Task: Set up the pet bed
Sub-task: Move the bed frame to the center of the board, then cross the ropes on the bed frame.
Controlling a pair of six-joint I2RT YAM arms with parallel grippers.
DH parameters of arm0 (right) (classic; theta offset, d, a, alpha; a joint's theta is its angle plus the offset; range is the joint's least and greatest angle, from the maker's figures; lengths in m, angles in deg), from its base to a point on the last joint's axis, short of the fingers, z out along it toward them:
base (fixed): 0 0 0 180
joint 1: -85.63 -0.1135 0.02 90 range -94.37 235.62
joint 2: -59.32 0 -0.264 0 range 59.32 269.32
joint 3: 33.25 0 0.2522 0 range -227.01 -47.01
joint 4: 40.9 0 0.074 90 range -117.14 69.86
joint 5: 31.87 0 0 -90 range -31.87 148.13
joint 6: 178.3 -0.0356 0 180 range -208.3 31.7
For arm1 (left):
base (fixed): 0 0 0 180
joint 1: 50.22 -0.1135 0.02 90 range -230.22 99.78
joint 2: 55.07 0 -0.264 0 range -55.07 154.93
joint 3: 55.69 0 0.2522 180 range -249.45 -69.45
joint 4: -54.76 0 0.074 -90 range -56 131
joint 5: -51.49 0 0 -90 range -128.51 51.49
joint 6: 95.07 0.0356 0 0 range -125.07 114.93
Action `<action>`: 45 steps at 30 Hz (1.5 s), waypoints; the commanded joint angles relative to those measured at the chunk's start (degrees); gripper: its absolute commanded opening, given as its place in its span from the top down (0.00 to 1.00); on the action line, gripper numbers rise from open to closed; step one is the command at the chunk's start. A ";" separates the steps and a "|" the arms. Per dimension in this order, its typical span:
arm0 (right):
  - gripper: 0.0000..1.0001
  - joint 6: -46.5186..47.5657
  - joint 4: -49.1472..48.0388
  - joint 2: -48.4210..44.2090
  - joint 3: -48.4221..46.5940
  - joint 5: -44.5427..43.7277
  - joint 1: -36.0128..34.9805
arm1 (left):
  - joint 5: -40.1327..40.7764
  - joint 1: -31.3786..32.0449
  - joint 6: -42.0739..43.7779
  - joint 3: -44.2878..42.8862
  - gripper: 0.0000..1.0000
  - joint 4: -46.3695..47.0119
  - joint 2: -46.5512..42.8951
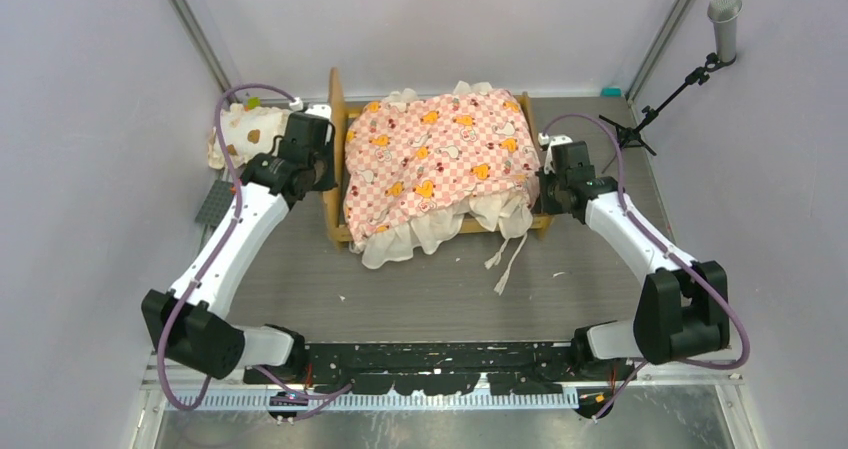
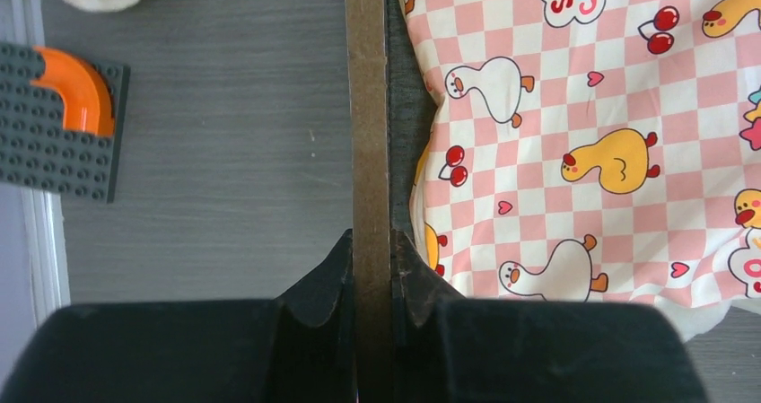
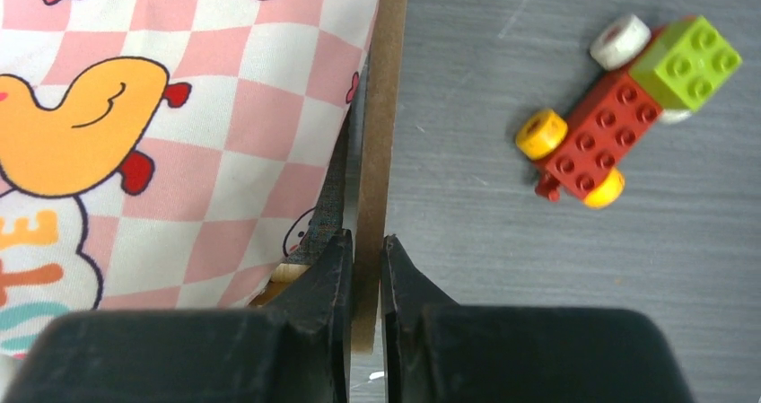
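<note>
The pet bed (image 1: 338,224) stands mid-table, a light-wood frame with a pink checkered mattress (image 1: 440,154) draped over it; cream ruffles spill off the near side. My left gripper (image 1: 325,174) is at the bed's left end. In the left wrist view it (image 2: 370,259) is shut on the top edge of the wooden headboard (image 2: 368,107), with the mattress (image 2: 583,134) just to the right. My right gripper (image 1: 540,191) is at the bed's right end. The right wrist view shows it (image 3: 366,255) shut on the thin wooden end board (image 3: 386,107), beside the mattress (image 3: 179,107).
A cream spotted pillow (image 1: 245,129) lies left of the headboard. A grey studded plate with an orange piece (image 2: 58,120) sits near the left wall. A brick toy car (image 3: 619,125) lies right of the bed. A microphone stand (image 1: 700,69) is at the back right.
</note>
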 commanded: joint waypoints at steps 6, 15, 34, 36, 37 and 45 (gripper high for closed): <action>0.73 8.93 -3.94 7.62 -14.30 7.59 0.51 | -8.57 2.97 -3.63 5.67 0.85 -5.93 -11.62; 0.31 -0.65 -2.53 -4.03 -12.36 -4.50 0.47 | -2.06 2.89 -0.80 -0.91 0.55 -6.74 -6.30; 0.25 -25.04 -4.40 -5.67 -16.26 -7.16 -42.83 | -1.89 2.89 -1.64 3.37 0.34 -1.54 -22.91; 0.27 -22.80 -5.96 1.25 -20.01 -6.43 -46.32 | -1.81 2.93 -2.92 4.32 0.34 -1.32 -26.54; 0.29 -21.65 -6.66 4.48 -21.74 -5.81 -47.39 | -1.85 2.89 -3.96 4.97 0.34 -1.21 -28.64; 0.35 -18.27 -11.39 24.37 -33.58 0.98 -48.25 | -0.11 2.89 -3.39 7.28 0.32 -2.80 -40.69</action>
